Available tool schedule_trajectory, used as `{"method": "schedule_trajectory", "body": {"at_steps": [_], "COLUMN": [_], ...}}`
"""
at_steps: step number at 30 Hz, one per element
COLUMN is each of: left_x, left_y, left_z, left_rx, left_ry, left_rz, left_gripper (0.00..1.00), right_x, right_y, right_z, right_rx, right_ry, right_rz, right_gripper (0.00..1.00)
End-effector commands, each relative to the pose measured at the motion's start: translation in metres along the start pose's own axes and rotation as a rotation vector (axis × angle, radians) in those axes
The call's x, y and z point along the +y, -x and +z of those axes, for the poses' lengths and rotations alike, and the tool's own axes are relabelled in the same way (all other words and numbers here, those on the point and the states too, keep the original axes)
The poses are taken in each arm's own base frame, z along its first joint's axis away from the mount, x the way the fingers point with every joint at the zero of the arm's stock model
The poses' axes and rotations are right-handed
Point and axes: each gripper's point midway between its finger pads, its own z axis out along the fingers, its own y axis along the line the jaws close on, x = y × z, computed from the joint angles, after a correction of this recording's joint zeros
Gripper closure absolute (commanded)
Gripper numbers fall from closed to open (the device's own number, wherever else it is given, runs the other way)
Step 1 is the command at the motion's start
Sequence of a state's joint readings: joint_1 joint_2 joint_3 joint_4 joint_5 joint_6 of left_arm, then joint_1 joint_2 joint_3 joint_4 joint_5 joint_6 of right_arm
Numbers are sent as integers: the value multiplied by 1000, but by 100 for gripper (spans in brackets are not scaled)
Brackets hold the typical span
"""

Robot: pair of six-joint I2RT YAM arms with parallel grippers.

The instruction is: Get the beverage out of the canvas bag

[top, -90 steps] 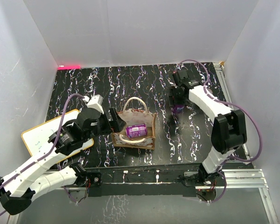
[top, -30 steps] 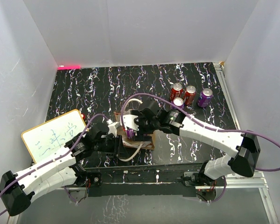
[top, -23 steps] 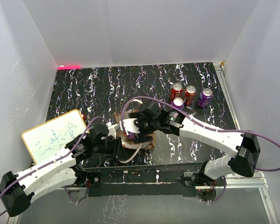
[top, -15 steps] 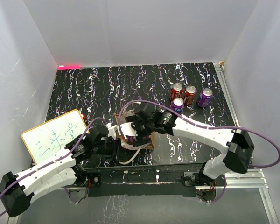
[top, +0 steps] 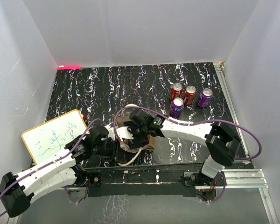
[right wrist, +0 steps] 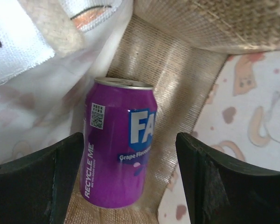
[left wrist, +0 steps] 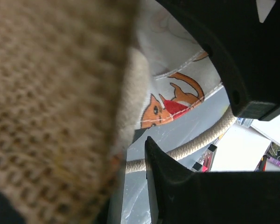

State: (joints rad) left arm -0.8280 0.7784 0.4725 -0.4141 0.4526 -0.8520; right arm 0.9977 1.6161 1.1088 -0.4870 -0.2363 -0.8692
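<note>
The beverage [right wrist: 119,161], a purple grape soda can, lies on its side inside the canvas bag [right wrist: 177,88] on its woven tan floor. My right gripper [right wrist: 129,140] is open and reaches down into the bag, one finger on each side of the can; the right finger stands clear of it. In the top view the right gripper [top: 134,132] covers the can. My left gripper [top: 115,143] is at the near left edge of the bag [top: 151,139], shut on its burlap wall [left wrist: 51,116]. One finger [left wrist: 186,196] shows there; the fabric hides the other.
Several cans stand at the back right: two red ones [top: 177,89] [top: 190,93] and two purple ones [top: 206,97] [top: 177,106]. A white board with an orange rim [top: 56,140] lies at the left. A cream rope handle [top: 129,159] trails toward the near edge.
My right gripper has slid left and deeper into the bag, now straddling the can. The bag has shifted slightly left. The left gripper has taken hold of the bag's edge.
</note>
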Motion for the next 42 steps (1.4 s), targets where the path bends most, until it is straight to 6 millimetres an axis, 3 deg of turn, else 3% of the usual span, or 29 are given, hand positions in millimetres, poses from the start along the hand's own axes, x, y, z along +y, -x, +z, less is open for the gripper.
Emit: {"method": "schedule_trajectory", "body": {"at_steps": [1, 7, 12, 16, 29, 33, 37, 42], "left_x": [1, 1, 1, -1, -9, -13, -17, -18], "left_y": [-3, -3, -1, 0, 10, 16, 23, 33], "left_z": [-6, -6, -9, -11, -17, -23, -31, -42], "left_rx": [3, -3, -17, -25, -68, -104, -148, -221], "left_ry": [6, 14, 18, 15, 17, 18, 25, 45], "left_rz": [6, 4, 4, 5, 16, 29, 37, 45], "left_gripper": [79, 80, 80, 79, 79, 79, 78, 75], "right_x": [0, -8, -16, -14, -1, -5, -21, -58], "right_y": [6, -10, -22, -44, -71, -62, -30, 17], "right_z": [12, 30, 35, 49, 57, 60, 48, 6], "right_rx": [-41, -11, 4, 79, 168, 122, -12, -222], "right_ry": [31, -12, -31, -40, -54, -66, -123, -299], "right_rz": [20, 50, 85, 106, 206, 222, 225, 222], "right_gripper": [16, 16, 24, 29, 14, 26, 44, 55]}}
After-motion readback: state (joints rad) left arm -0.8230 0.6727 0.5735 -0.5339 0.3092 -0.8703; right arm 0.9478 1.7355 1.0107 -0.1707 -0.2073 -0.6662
